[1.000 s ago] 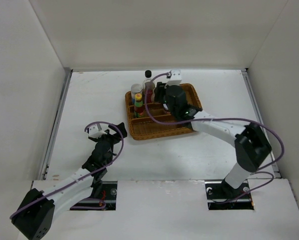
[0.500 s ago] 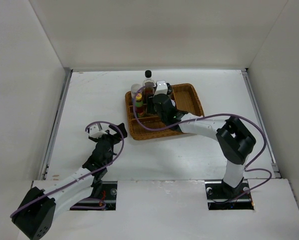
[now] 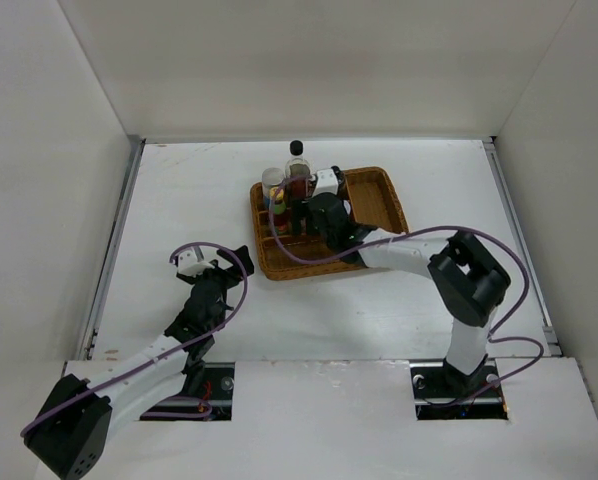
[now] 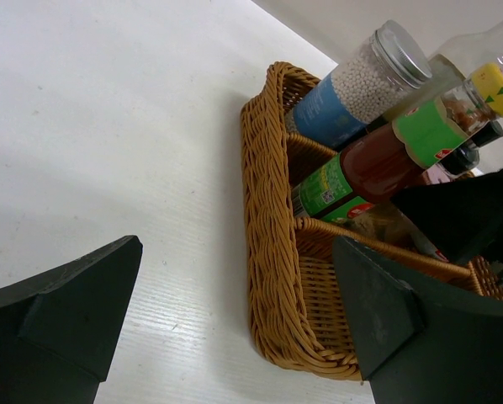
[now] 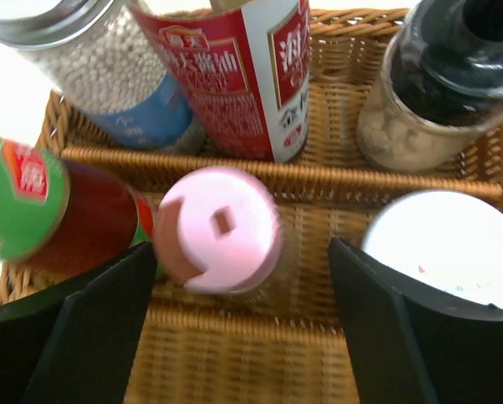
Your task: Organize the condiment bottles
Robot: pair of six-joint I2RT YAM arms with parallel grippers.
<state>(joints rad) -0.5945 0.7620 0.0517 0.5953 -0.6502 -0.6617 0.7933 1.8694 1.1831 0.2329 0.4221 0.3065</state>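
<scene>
The condiment bottles stand in the left part of the wicker tray [image 3: 374, 200]. In the right wrist view, the pink-capped bottle [image 5: 218, 227] stands between my right gripper's [image 5: 239, 337] open jaws, nearer the left finger. Round it are a white-lidded jar [image 5: 449, 248], a dark-capped shaker [image 5: 441, 84], the red-labelled tall bottle [image 5: 243, 76], a metal-lidded jar of white beads [image 5: 92, 67] and the green-labelled red sauce bottle [image 5: 33, 210]. From above, the right gripper [image 3: 287, 222] reaches into the cluster under the black-capped bottle [image 3: 297, 165]. My left gripper [image 3: 234, 265] is open and empty, left of the tray.
The left wrist view shows the tray's near corner [image 4: 272, 252] just ahead of the left gripper [image 4: 235, 328], with the bead jar [image 4: 361, 84] and the yellow-capped sauce bottle [image 4: 378, 160] above it. White walls enclose the table on three sides.
My right gripper has moved left across the tray and down among the bottles, ending astride the pink-capped one. The left arm has not moved.
</scene>
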